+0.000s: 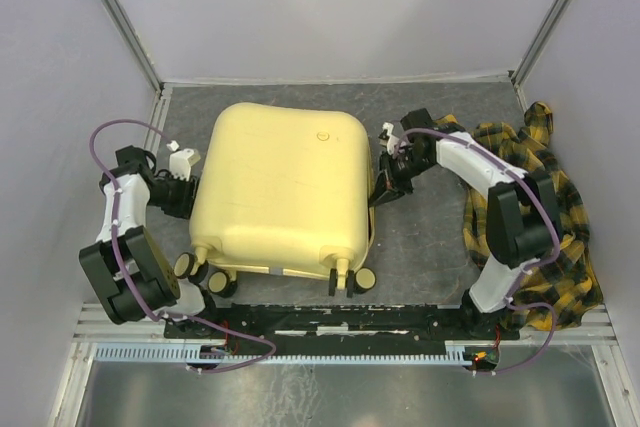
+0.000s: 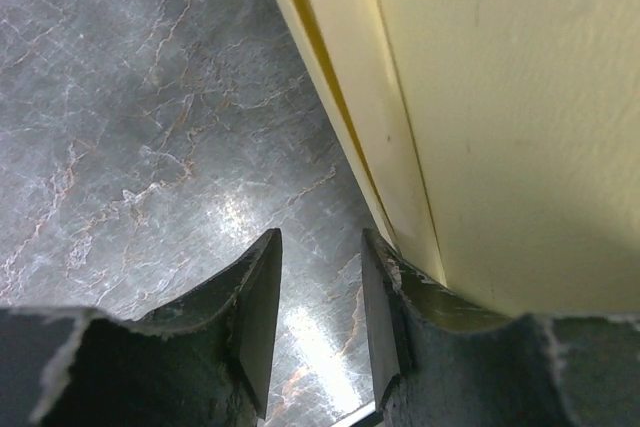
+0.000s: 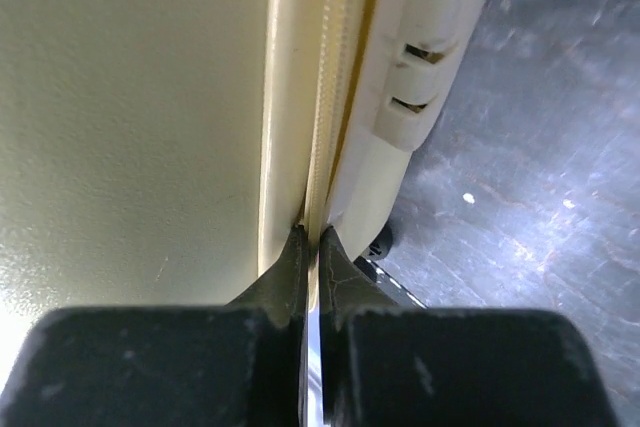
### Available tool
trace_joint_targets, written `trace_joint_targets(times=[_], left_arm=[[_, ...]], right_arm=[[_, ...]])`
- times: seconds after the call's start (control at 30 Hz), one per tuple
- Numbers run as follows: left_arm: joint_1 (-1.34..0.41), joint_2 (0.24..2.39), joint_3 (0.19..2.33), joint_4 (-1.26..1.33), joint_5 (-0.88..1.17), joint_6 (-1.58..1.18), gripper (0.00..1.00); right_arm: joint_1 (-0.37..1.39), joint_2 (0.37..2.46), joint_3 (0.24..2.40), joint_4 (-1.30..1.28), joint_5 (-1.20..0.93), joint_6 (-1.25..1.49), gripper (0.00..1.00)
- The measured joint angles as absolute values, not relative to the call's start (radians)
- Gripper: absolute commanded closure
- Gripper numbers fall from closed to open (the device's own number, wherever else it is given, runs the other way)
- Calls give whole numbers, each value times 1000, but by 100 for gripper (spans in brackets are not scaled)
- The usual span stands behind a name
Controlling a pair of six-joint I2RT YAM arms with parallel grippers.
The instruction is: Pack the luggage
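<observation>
The luggage (image 1: 280,182) is a large pale yellow hard-shell suitcase lying flat and closed on the dark marble tabletop, wheels (image 1: 200,272) toward the arms. My left gripper (image 1: 190,195) sits low at its left side. In the left wrist view this gripper (image 2: 320,239) is open with only tabletop between the fingers, and the right finger touches the luggage's wall (image 2: 500,97). My right gripper (image 1: 385,182) is at the luggage's right side. In the right wrist view it (image 3: 312,232) is shut, its tips pressed at the zipper seam (image 3: 330,97) beside the side handle (image 3: 430,57).
A yellow and black plaid shirt (image 1: 545,207) lies crumpled along the table's right side, partly under the right arm. Grey walls enclose the table on three sides. Bare marble surface (image 1: 420,247) shows between the luggage and the shirt.
</observation>
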State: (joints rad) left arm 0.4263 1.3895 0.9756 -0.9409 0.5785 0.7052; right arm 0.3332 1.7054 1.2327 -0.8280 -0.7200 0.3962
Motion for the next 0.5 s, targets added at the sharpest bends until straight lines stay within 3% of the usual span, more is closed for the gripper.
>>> trace_joint_targets(times=[0.37,0.5], left_arm=[[299,1515,1104,-844,628,570,57],[209,1591,1172,-809,635,489,57]], right_arm=[[214,2048,1724,-799,-646,349,97],[172,2138,1871,-762,-608,310,66]])
